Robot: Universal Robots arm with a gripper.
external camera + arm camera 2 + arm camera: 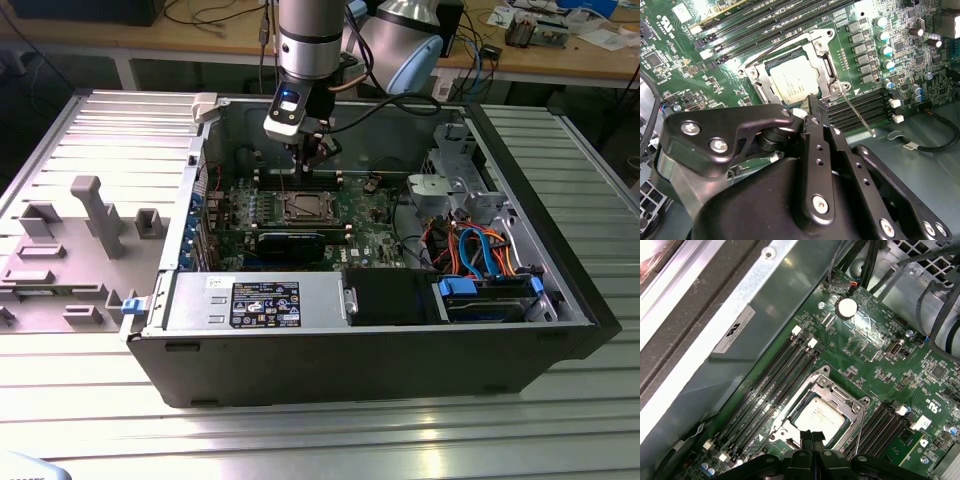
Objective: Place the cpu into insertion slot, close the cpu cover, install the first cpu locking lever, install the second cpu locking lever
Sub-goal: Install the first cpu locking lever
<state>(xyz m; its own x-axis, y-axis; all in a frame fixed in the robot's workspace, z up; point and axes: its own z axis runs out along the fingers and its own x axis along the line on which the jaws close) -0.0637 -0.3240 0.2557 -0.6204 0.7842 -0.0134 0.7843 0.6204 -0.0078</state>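
ribbed metal bench (pixel 300 430), open case (pixel 380 362). i see the cpu (pixel 790 82), dull silver-grey, seated under the cpu cover (pixel 823 64). my gripper (pixel 812 435) hovers above, fingers (pixel 806 441) pinched together, empty.

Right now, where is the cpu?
In both wrist views the cpu lies in the insertion slot, framed by the cpu cover, between memory slot rows, near the gripper.
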